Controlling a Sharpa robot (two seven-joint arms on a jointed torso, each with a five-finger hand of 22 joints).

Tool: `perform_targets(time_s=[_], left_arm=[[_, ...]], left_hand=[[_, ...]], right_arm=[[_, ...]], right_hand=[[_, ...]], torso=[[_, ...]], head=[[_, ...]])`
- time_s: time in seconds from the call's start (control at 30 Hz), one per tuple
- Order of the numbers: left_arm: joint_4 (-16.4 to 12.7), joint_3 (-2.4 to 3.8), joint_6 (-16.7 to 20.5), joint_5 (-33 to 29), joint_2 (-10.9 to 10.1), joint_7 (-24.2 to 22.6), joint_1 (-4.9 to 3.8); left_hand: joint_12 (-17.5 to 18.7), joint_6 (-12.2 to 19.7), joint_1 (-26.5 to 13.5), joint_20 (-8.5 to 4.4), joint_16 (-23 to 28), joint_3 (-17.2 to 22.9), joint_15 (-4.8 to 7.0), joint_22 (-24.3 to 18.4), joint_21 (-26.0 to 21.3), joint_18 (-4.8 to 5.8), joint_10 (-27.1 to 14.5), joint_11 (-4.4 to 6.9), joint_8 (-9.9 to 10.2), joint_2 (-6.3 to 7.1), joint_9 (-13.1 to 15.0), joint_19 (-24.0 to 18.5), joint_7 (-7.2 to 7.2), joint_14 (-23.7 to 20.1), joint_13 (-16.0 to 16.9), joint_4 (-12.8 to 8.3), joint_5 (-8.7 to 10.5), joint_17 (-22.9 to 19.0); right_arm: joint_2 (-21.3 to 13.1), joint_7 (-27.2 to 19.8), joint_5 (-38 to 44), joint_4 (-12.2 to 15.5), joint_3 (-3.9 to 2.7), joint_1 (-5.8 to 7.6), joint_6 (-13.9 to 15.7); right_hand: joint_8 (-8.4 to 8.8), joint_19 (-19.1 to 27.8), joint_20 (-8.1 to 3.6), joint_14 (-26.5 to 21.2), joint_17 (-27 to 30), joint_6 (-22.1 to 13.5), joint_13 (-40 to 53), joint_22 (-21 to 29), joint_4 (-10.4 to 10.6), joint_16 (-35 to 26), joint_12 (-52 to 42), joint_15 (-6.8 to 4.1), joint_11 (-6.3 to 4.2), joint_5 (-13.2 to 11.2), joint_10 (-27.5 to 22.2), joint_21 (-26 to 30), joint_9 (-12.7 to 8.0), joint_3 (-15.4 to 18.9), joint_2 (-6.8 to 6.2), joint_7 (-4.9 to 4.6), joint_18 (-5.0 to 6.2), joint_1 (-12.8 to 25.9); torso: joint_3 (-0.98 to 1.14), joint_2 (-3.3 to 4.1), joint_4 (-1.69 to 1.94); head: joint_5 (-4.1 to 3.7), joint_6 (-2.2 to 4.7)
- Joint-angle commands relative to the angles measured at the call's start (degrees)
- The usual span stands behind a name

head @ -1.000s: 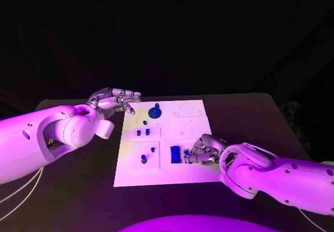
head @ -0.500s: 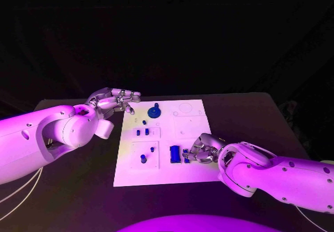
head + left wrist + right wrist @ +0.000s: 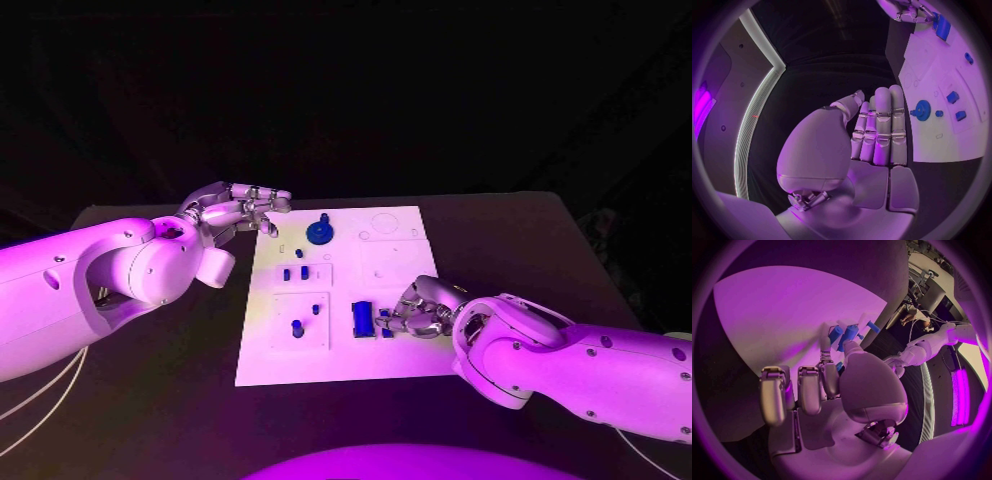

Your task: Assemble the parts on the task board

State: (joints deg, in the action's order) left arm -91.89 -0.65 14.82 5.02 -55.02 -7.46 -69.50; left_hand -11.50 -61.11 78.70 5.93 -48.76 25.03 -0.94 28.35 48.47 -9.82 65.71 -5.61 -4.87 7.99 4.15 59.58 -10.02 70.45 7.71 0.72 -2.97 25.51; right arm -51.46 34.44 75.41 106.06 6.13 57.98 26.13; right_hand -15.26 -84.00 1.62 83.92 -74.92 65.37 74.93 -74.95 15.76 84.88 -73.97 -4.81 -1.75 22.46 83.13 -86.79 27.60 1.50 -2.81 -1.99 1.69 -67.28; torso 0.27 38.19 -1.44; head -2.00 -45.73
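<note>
The white task board [image 3: 389, 355] lies mid-table. A blue gear [image 3: 320, 233] stands at its far part, with two small blue pegs [image 3: 296, 272] below it and further pegs [image 3: 297, 327] in the near left panel. A blue rectangular block [image 3: 362, 318] lies near the middle. My right hand [image 3: 421, 310] rests over the board's near right, just beside the block, and has its fingers at a small blue part [image 3: 844, 334] on the board. My left hand [image 3: 238, 208] hovers by the board's far left corner, close to the gear [image 3: 922, 108], fingers side by side and holding nothing.
Black table [image 3: 173, 400] surrounds the board, with bare surface on the left, on the right and in front. My bulky forearms reach in over both near corners of the table. The board's far right panel [image 3: 389, 230] carries no blue pieces.
The right hand has shifted very slightly beside the blue block, still at the small part. The left hand has stayed in place.
</note>
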Motion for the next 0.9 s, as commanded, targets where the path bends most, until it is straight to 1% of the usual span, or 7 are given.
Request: perform_targets(time_s=[0.03, 0.2, 0.23, 0.43, 0.6, 0.73, 0.9], left_arm=[[-0.2, 0.04, -0.9, 0.2, 0.0, -0.1, -0.04], [-0.1, 0.03, -0.9, 0.2, -0.1, -0.1, -0.03], [-0.1, 0.03, -0.9, 0.2, -0.1, -0.1, -0.03], [-0.1, 0.03, -0.9, 0.2, -0.2, -0.2, -0.03], [-0.1, 0.03, -0.9, 0.2, -0.1, -0.2, -0.03], [-0.1, 0.03, -0.8, 0.2, -0.2, -0.2, -0.03], [-0.1, 0.03, -0.8, 0.2, -0.3, -0.2, -0.02]], left_hand=[[-0.1, 0.5, 0.3, 0.27, 0.2, -0.1, -0.10, -0.1, -0.2, -0.76, -0.3, -0.10, 0.2, 0.22, -0.1, 0.2, 0.02, -0.2, 0.1, -0.2, 0.05, -0.1], [-0.1, 0.5, 0.3, 0.27, 0.2, -0.1, -0.10, -0.1, -0.2, -0.76, -0.3, -0.10, 0.2, 0.22, -0.1, 0.2, 0.02, -0.2, 0.1, -0.2, 0.05, -0.1], [-0.1, 0.5, 0.3, 0.27, 0.2, -0.1, -0.10, -0.1, -0.2, -0.76, -0.3, -0.10, 0.2, 0.22, -0.1, 0.2, 0.02, -0.2, 0.1, -0.2, 0.05, -0.1], [-0.1, 0.5, 0.3, 0.27, 0.2, -0.1, -0.10, -0.1, -0.2, -0.76, -0.3, -0.10, 0.2, 0.22, -0.1, 0.2, 0.02, -0.2, 0.1, -0.2, 0.05, -0.1], [-0.1, 0.5, 0.3, 0.27, 0.2, -0.1, -0.10, -0.1, -0.2, -0.76, -0.3, -0.10, 0.2, 0.22, -0.1, 0.2, 0.02, -0.2, 0.1, -0.2, 0.05, -0.1], [-0.2, 0.6, 0.3, 0.28, 0.2, -0.2, -0.13, -0.1, -0.2, -0.75, -0.4, -0.11, 0.2, 0.15, -0.1, 0.2, 0.00, -0.2, 0.1, -0.2, 0.03, -0.1], [-0.2, 0.6, 0.3, 0.28, 0.2, -0.2, -0.13, -0.1, -0.2, -0.75, -0.4, -0.11, 0.2, 0.15, -0.1, 0.2, 0.00, -0.2, 0.1, -0.2, 0.03, -0.1]], right_arm=[[-0.9, -1.4, 2.1, 0.9, 0.01, -0.06, -0.7], [-2.0, -2.2, 2.8, 2.2, 0.02, -0.21, -1.5], [-2.2, -2.3, 2.9, 2.5, 0.02, -0.32, -1.5], [-2.8, -2.6, 3.4, 3.2, 0.02, -0.69, -2.0], [-2.7, -2.6, 3.5, 3.0, 0.02, -0.83, -2.3], [-2.5, -2.6, 3.5, 2.3, 0.02, -0.97, -2.4], [-2.2, -2.5, 3.6, 1.0, 0.02, -1.04, -2.2]], right_hand=[[-0.30, -4.6, -0.28, 4.3, -6.8, -0.3, 4.1, -14.1, -0.9, 0.1, -0.2, -0.34, -0.04, -0.4, 0.2, 0.2, 0.2, 0.0, -0.29, -0.24, -0.94, -1.9], [-0.34, -4.6, -0.29, 4.4, -6.9, -0.3, 4.1, -14.1, -1.5, 0.1, -0.1, -0.34, -0.05, -0.7, 0.2, 0.1, 0.3, 0.5, -0.59, -0.25, -0.95, -3.0], [-0.35, -4.6, -0.29, 4.4, -6.9, -0.4, 4.1, -14.1, -1.5, 0.1, -0.1, -0.34, -0.05, -0.7, 0.2, 0.1, 0.3, 0.5, -0.59, -0.24, -0.95, -3.0], [-0.36, -4.6, -0.30, 4.3, -6.9, -0.4, 4.2, -14.1, -1.6, 0.1, -0.1, -0.34, -0.05, -0.8, 0.2, 0.1, 0.3, 0.5, -0.60, -0.24, -0.97, -3.2], [-0.37, -4.7, -0.30, 4.4, -7.0, -0.3, 4.2, -14.1, -1.6, 0.1, -0.2, -0.34, -0.06, -0.8, 0.2, 0.0, 0.3, 0.6, -0.58, -0.23, -0.98, -3.4], [-0.40, -4.7, -0.30, 4.4, -7.0, -0.3, 4.2, -14.1, -1.7, 0.1, -0.2, -0.35, -0.08, -0.8, 0.3, 0.0, 0.3, 0.5, -0.42, -0.20, -0.98, -3.6], [-0.44, -4.7, -0.31, 4.4, -7.0, -0.3, 4.4, -14.1, -1.7, 0.2, -0.4, -0.37, -0.10, -0.8, 0.3, -0.1, 0.3, 0.5, -0.07, -0.17, -0.99, -3.9]], torso=[[0.02, -0.01, -0.01], [0.05, -0.02, -0.15], [0.03, 0.00, -0.18], [0.03, -0.01, -0.18], [-0.01, -0.01, -0.02], [0.03, -0.03, -0.05], [-0.01, 0.03, -0.05]], head=[[0.11, -0.05], [0.24, -0.01], [0.28, 0.03], [0.18, 0.11], [0.06, 0.08], [0.12, 0.17], [0.13, 0.08]])
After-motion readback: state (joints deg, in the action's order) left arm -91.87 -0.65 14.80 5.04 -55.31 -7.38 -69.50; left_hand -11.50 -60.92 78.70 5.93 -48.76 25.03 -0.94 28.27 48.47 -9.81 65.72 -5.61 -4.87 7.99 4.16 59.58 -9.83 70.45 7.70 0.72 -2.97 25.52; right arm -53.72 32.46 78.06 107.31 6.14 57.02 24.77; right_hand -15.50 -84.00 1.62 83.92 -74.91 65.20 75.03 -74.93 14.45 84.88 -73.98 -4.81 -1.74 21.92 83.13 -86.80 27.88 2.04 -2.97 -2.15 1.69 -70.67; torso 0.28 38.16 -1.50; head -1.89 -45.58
